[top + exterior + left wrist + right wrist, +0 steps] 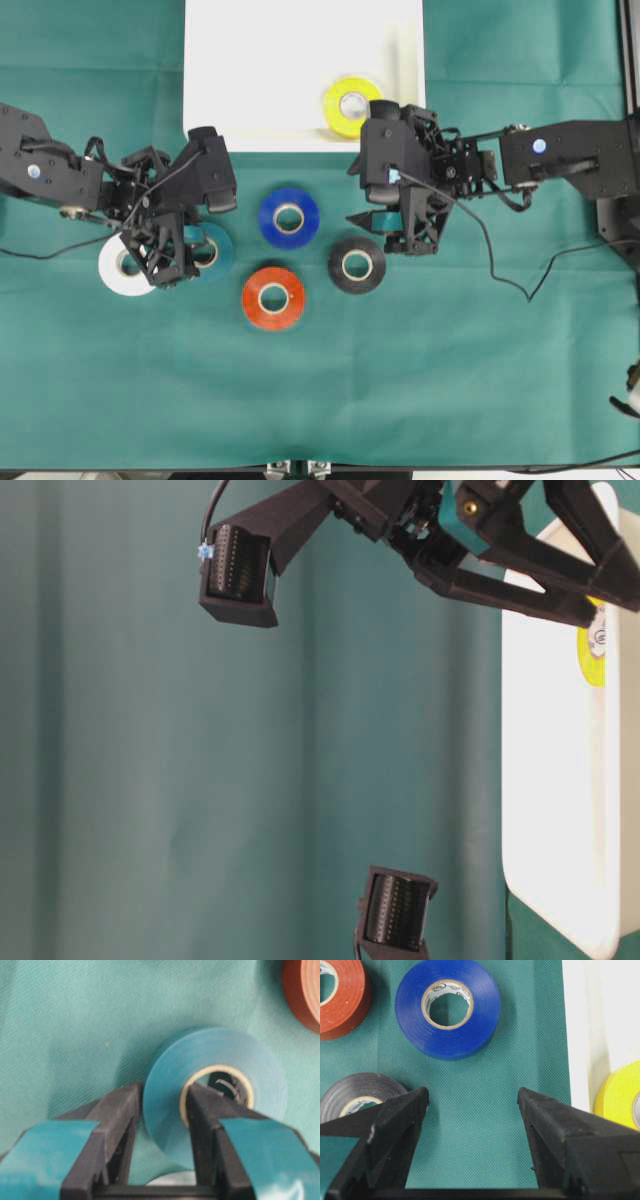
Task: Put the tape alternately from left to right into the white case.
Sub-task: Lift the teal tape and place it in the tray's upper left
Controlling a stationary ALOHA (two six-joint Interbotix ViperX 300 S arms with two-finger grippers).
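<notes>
Left pincer (162,1110) clamped on wall of teal tape roll (220,1085), one finger outside, one inside the cardboard core; roll lies flat on woven green cloth (450,380). Right pincer (472,1105) gapes wide, empty, over cloth. Smooth white case (260,70), rounded corners, holds a glossy yellow roll (350,105). Blue (289,217), red (273,297), black (357,264), white (120,268) rolls lie flat on cloth.

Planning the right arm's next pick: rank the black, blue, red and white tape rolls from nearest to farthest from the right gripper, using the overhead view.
From the right gripper:
1. Black roll, just below-left of it.
2. Blue roll, further left.
3. Red roll, lower left.
4. White roll, far left beside the left arm.
</notes>
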